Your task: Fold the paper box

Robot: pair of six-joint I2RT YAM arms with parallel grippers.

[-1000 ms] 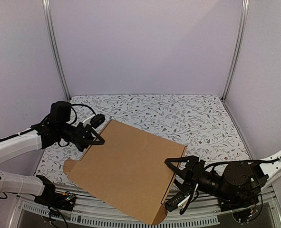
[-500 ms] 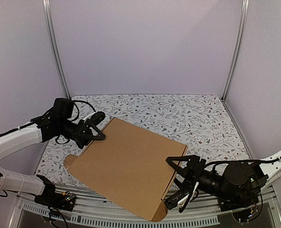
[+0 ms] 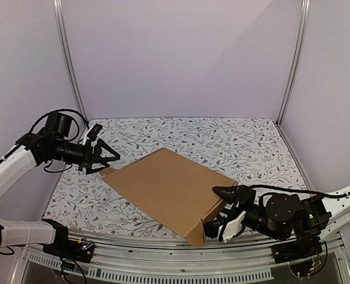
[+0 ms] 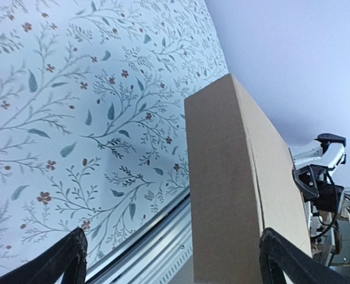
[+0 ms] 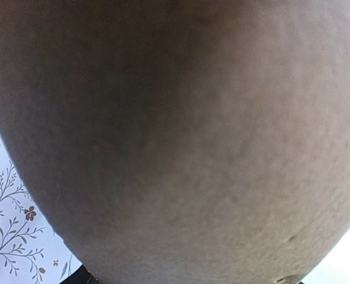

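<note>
The paper box (image 3: 166, 186), a plain brown shallow cardboard mailer, is held slanted above the table's middle, its near corner over the front rail. My left gripper (image 3: 111, 163) hangs open just left of the box's left corner, apart from it. In the left wrist view the box (image 4: 234, 189) stands ahead between the spread fingertips (image 4: 71, 260), untouched. My right gripper (image 3: 211, 210) straddles the box's right edge, one finger above and the white-padded one below, shut on it. Cardboard (image 5: 180, 136) fills the right wrist view and hides that gripper's fingers.
The table (image 3: 251, 148) has a floral cloth. An aluminium rail (image 3: 163, 260) runs along its near edge, and the box corner reaches over it. Lilac walls with metal posts (image 3: 68, 65) close in the back and sides.
My left gripper has opened, let go of the box's left edge and drawn back to the left. The box has sunk flatter and shifted right, still in the right gripper.
</note>
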